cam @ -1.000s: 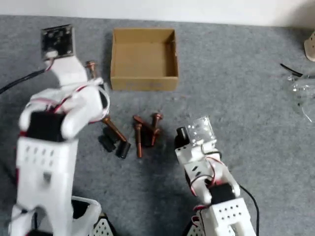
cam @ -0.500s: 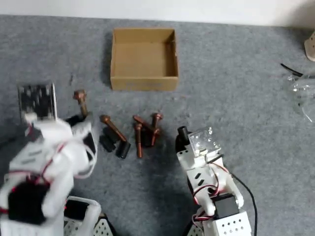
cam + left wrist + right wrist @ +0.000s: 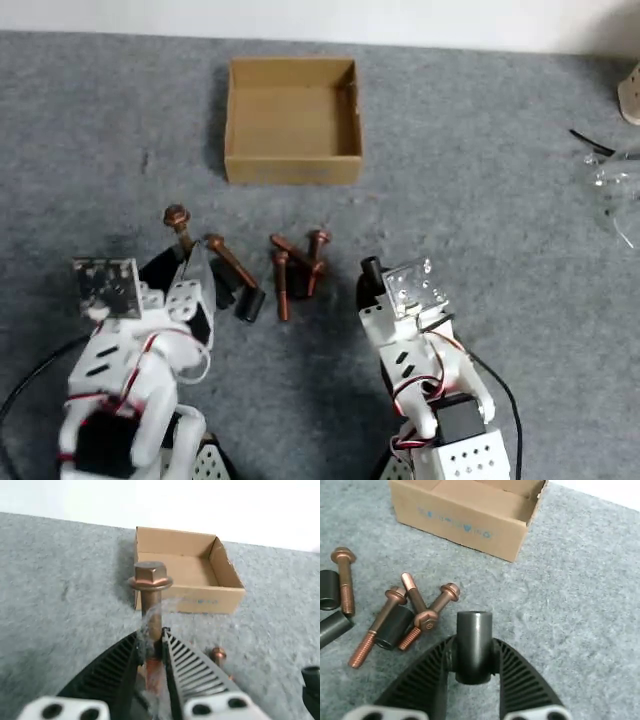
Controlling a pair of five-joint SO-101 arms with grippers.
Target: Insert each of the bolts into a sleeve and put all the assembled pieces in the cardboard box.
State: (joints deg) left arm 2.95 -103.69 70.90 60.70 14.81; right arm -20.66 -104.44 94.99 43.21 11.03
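On my left, the left gripper (image 3: 151,647) has its jaws pinched narrow on a bolt (image 3: 150,592). It grips the shank, with the hex head sticking out past the fingertips toward the cardboard box (image 3: 190,600). I take that grip as a carrying hold. It keeps the bolt off the grey mat (image 3: 500,200) and lined up for mating, though I can't tell how much shank is free behind the jaws. Between the arms lie the loose bolts (image 3: 283,275), some crossing each other, with spare sleeves (image 3: 250,303) just beside them. I judge these are waiting their turn within reach of either arm. Beyond them the box sits open side up with nothing in it, so no assembly is finished. On my right, the right gripper (image 3: 473,647) is closed around a black sleeve (image 3: 474,627). It stands upright with its bore facing out from the wrist, which I read as presenting the hole for the bolt.
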